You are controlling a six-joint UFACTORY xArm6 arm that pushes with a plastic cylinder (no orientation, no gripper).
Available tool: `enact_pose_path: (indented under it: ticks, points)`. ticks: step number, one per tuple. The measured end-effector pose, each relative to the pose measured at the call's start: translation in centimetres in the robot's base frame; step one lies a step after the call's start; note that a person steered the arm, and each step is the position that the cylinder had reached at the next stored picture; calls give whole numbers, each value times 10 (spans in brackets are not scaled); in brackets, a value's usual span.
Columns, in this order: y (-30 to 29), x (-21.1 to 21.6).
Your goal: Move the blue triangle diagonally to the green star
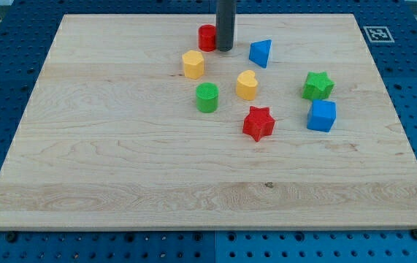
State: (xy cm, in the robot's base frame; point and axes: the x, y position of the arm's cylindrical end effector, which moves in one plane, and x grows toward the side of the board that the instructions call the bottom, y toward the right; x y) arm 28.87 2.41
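Nearest to the view's bottom, on the pale wooden board [120,190], stand the red plastic star [258,123] and the blue plastic cube [322,115], and a little farther the green plastic cylinder [207,97], the yellow plastic heart [247,85] and the green plastic star [318,85], which is the goal. Farther again is the yellow plastic hexagon [193,64], then the blue plastic triangle [261,52], which sits up and to the view's left of the green star, well apart from it. At the far side my tip [224,49] rests on the board between the red plastic cylinder [207,37] and the blue triangle; it seems to touch the red cylinder, though the rod hides that edge. I think the danger is this: a push that meets the triangle off its centre could turn it and let it slide away toward the view's top, and a careless start could drag the red cylinder along. The rod has nothing that opens or closes; it holds nothing and does not touch the triangle.
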Motion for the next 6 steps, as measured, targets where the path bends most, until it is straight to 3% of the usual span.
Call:
enact_pose_path:
  ticks: [6]
  points:
    - [39, 27]
